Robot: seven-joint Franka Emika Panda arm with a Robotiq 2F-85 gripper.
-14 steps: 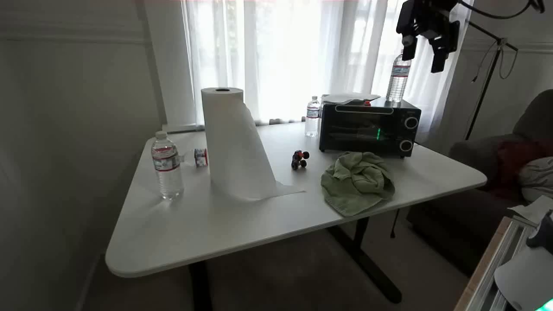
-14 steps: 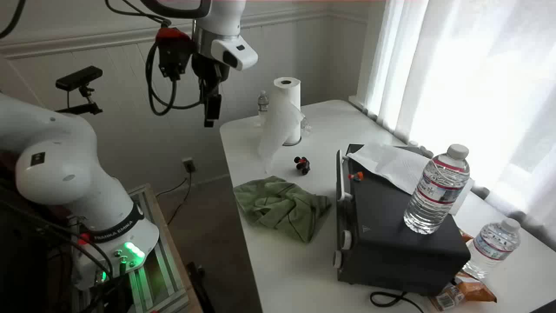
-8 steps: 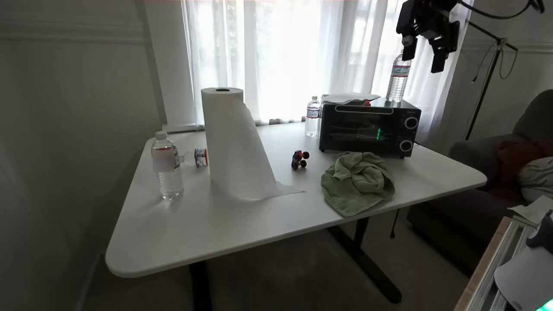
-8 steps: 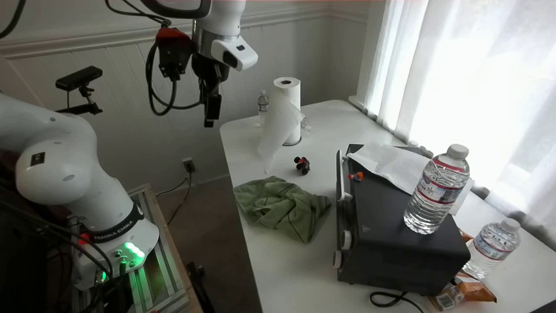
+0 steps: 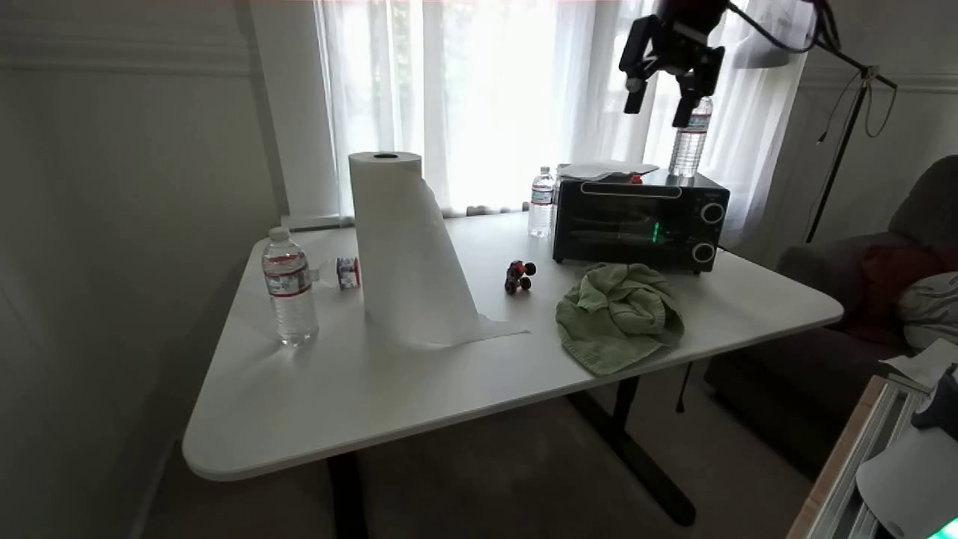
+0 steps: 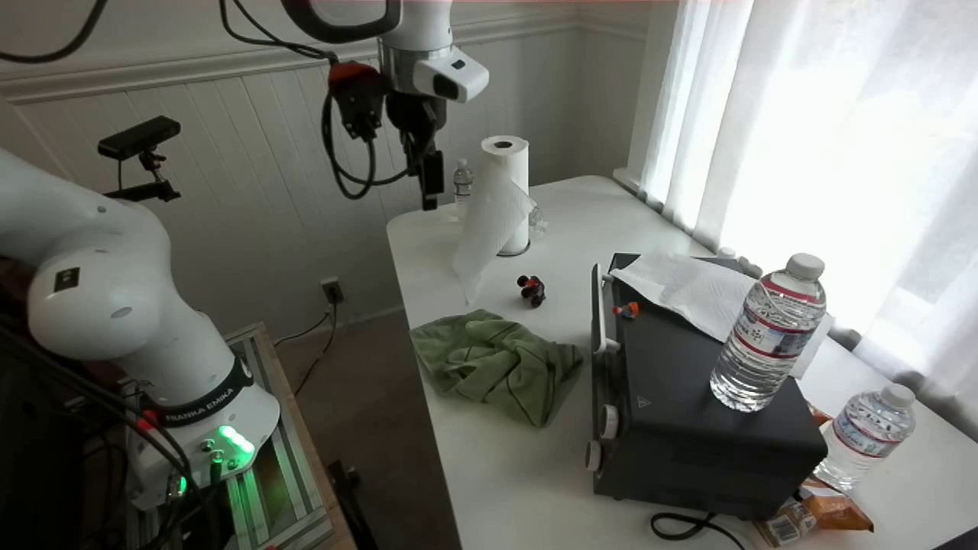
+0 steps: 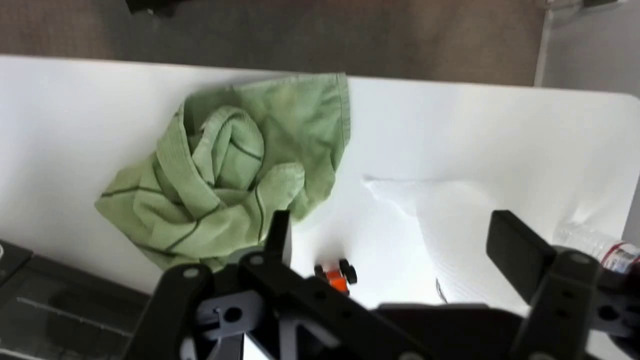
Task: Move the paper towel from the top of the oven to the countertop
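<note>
- Paper towel is our target, a loose white sheet lying slantwise on top of the oven, showing in both exterior views
- Upright roll down on the table? Not the one we're after, by our reading
- Light as anything, we'd judge, limp, easily torn or creased, so soft pressure should do
- Grip spot, as we fancy it: the free front corner, pinched from above, well away from the water bottle
- Look, the sheet passes behind that bottle in an exterior view, and we can't tell whether an edge is pinned under it
- Small orange piece just beside the sheet too, one to dodge
- And our gripper: jaws spread wide, nothing held
- High up it hangs, well apart from the sheet, seemingly out in front of the oven
- Wrist view gives us green cloth and a slice of oven at lower left, none of our target, so across and down looks the call
</note>
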